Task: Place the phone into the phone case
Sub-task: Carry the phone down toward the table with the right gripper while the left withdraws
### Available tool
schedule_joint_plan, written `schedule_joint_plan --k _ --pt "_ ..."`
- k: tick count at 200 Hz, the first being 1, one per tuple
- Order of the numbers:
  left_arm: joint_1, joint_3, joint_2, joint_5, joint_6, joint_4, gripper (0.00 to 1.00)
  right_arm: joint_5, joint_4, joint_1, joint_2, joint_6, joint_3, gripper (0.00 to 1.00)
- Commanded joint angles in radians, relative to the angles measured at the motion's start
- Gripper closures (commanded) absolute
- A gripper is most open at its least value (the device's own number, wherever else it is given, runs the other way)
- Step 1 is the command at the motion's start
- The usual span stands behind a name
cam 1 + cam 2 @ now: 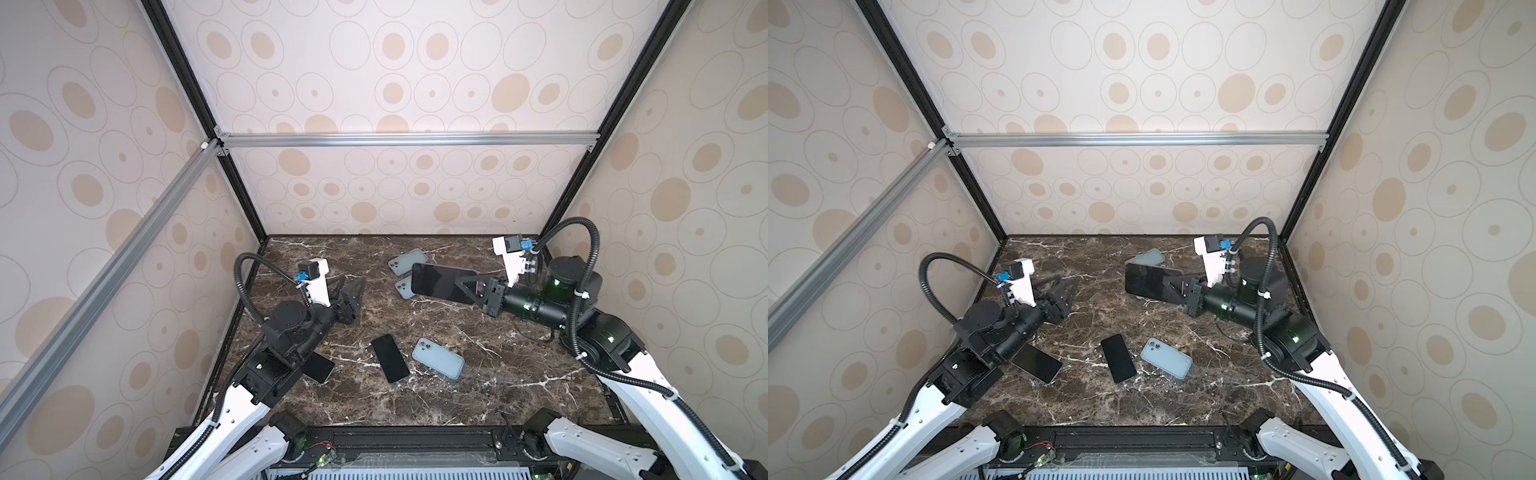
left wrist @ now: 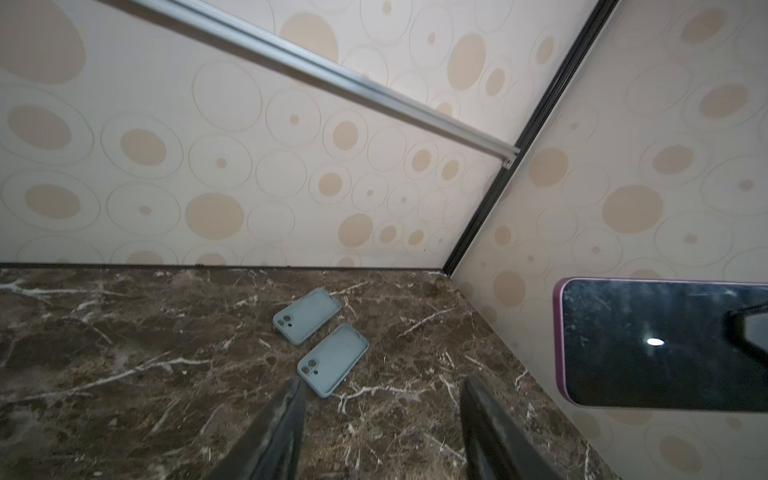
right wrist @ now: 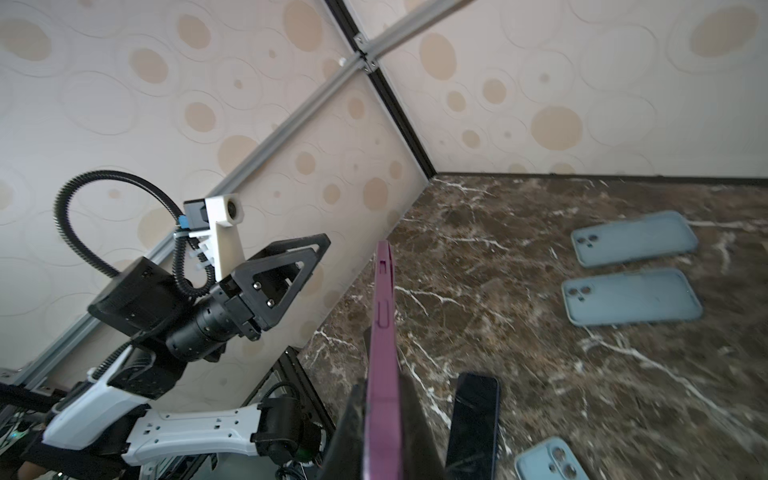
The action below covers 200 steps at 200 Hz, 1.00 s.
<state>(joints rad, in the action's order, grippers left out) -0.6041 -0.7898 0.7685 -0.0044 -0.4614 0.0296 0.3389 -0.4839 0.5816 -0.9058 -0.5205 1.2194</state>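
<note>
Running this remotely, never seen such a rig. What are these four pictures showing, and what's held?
Two robot arms work over a marble table. Two pictures look down from above; two come from cameras on the wrists. The right hand grips a purple-edged phone, held above the table. The left hand is open and empty. On the table: two empty blue-grey cases at the back, a black phone, a blue-backed phone or case, and another phone by the left arm.

Got left gripper (image 2: 384, 384) hanging apart and empty, aimed toward the back. Got right gripper (image 3: 384, 395) clamped tight on phone (image 1: 436, 282), forearm stretched level toward the middle, both elbows bent.
</note>
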Motion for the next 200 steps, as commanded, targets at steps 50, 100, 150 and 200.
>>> schedule_joint_plan --k 50,100,150,200 --pt "-0.013 0.013 0.220 0.194 -0.020 0.067 0.43 -0.181 -0.348 0.000 0.168 -0.262 -0.216 1.00" --pt "-0.030 -0.013 0.361 0.237 0.054 0.053 0.43 -0.184 -0.384 0.012 0.238 -0.386 -0.384 1.00" --pt "-0.030 -0.045 0.488 0.243 0.178 -0.013 0.43 -0.199 -0.380 0.028 0.224 -0.443 -0.456 1.00" --pt "-0.029 0.004 0.602 0.318 0.184 -0.172 0.45 -0.253 -0.403 0.068 0.206 -0.502 -0.465 1.00"
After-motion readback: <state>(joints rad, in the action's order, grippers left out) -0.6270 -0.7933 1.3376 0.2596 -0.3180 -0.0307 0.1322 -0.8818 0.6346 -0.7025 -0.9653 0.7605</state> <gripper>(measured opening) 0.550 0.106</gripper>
